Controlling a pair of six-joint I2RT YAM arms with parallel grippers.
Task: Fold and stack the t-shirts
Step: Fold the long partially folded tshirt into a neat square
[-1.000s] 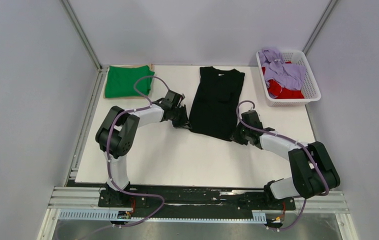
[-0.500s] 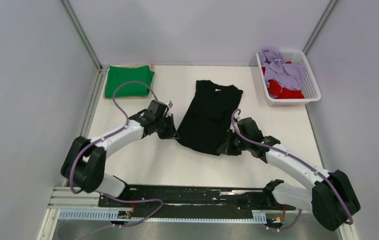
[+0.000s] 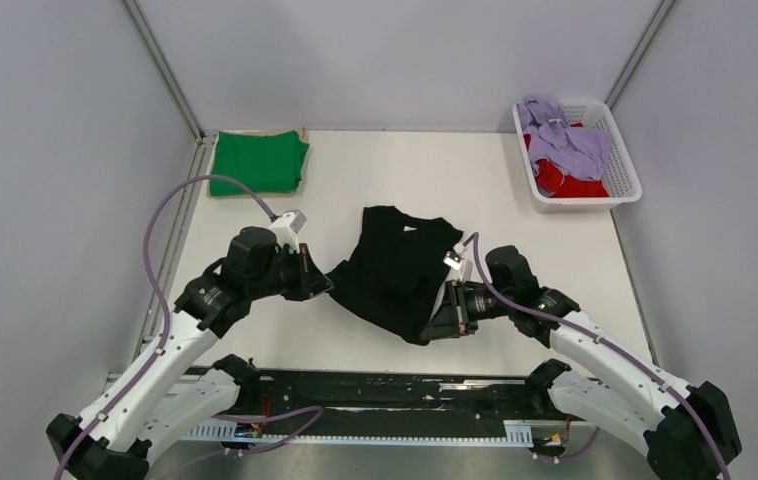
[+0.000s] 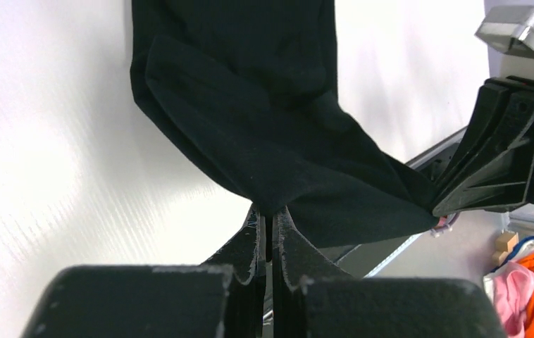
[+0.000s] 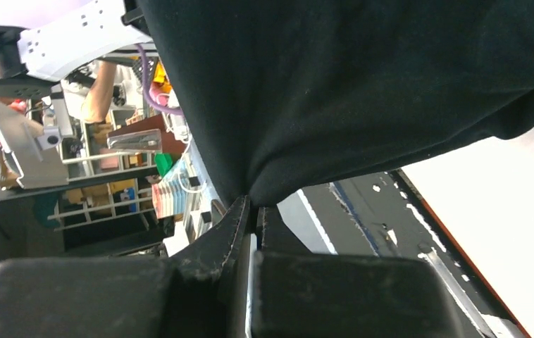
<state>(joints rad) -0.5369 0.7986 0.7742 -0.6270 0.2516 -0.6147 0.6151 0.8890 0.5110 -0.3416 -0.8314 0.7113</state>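
The black t-shirt [image 3: 395, 272] hangs stretched between my two grippers near the table's front, its collar end trailing on the table. My left gripper [image 3: 321, 285] is shut on its left hem corner; in the left wrist view the black t-shirt [image 4: 264, 120] runs away from the shut left gripper [image 4: 268, 215]. My right gripper [image 3: 442, 325] is shut on the right hem corner; the right wrist view shows the black t-shirt [image 5: 363, 84] pinched in the right gripper [image 5: 251, 203]. A folded green t-shirt [image 3: 257, 162] lies at the back left. Lavender t-shirts [image 3: 560, 135] and a red one [image 3: 558, 180] sit in the basket.
A white lattice basket [image 3: 620, 160] stands at the back right corner. The white table top [image 3: 345, 180] ends at a black rail [image 3: 395, 395] at the front. Metal frame posts stand at the back corners.
Both arms have pulled back toward the front edge, dragging the black t-shirt with them and lifting its hem off the table. The green shirt and the basket have not moved.
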